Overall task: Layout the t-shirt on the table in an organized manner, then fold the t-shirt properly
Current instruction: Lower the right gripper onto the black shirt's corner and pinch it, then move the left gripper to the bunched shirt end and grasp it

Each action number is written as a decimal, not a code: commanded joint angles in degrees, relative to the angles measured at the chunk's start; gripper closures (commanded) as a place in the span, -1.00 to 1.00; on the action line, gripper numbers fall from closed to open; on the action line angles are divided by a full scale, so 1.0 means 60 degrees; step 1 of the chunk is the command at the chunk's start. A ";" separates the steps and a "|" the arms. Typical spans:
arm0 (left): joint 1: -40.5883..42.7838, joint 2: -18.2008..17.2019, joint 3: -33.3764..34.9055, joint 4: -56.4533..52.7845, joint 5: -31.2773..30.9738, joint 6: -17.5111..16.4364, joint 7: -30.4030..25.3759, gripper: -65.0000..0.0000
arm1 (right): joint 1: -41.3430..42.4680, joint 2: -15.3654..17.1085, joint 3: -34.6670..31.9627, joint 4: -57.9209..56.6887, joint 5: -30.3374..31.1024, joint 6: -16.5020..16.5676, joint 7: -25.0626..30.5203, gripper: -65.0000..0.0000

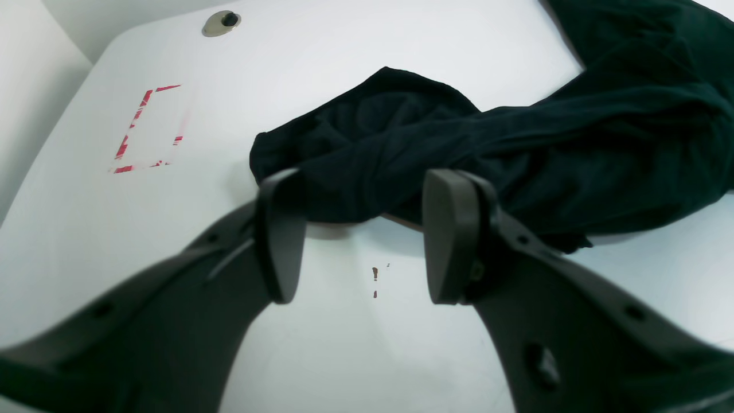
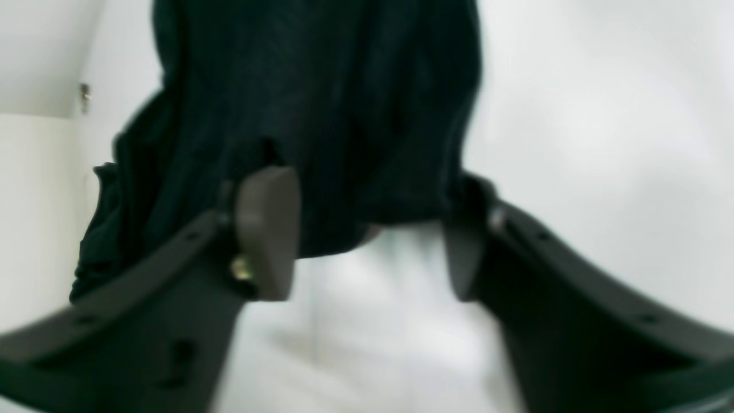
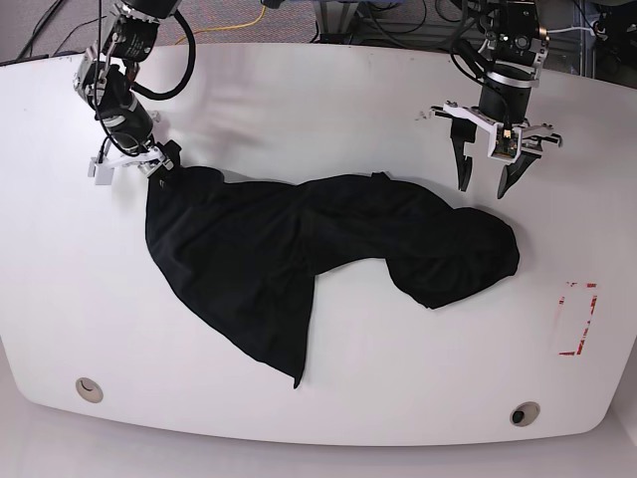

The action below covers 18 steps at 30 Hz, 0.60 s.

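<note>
The black t-shirt lies crumpled across the middle of the white table, bunched at its right end and trailing to a point near the front. In the base view my left gripper hovers just behind that right bunch. In the left wrist view the left gripper is open, and the t-shirt edge lies just past its fingertips. At the t-shirt's far-left corner sits my right gripper. The blurred right wrist view shows the right gripper with jaws apart and the t-shirt edge hanging between them.
Two round grommets sit near the front edge; one grommet shows in the left wrist view. A red tape rectangle marks the right side. Cables lie beyond the far edge. Small red marks dot the tabletop.
</note>
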 commanded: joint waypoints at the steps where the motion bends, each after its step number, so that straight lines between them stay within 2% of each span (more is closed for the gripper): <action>1: 0.0014 -0.0035 -0.0027 0.0161 -0.0034 0.0070 -0.0293 0.07 | 0.0017 0.0072 -0.0009 0.0072 -0.0042 -0.0064 -0.0129 0.50; 2: 0.0014 -0.0035 -0.0027 0.0161 -0.0034 0.0070 -0.0293 0.07 | 0.0017 0.0072 -0.0009 0.0072 -0.0042 -0.0064 -0.0129 0.57; 3: 0.0014 -0.0035 -0.0027 0.0161 -0.0034 0.0070 -0.0264 0.07 | 0.0032 0.0072 -0.0024 0.0072 -0.0042 -0.0064 -0.0129 0.75; 6: -0.0001 -0.0020 -0.0027 0.0161 -0.0034 0.0070 -0.0264 0.06 | 0.0105 0.0072 -0.0024 0.0072 -0.0042 -0.0035 -0.0129 0.97; 13: -0.0191 0.0039 -0.0027 0.0147 -0.0107 0.0070 -0.0235 0.06 | 0.0105 0.0087 -0.0024 0.0101 -0.0056 0.0127 -0.0129 1.00; 18: -0.0396 0.0171 -0.0071 0.0147 -0.1074 0.0070 0.0073 0.06 | 0.0105 0.0101 -0.0024 0.0101 -0.0056 0.0127 -0.0129 1.00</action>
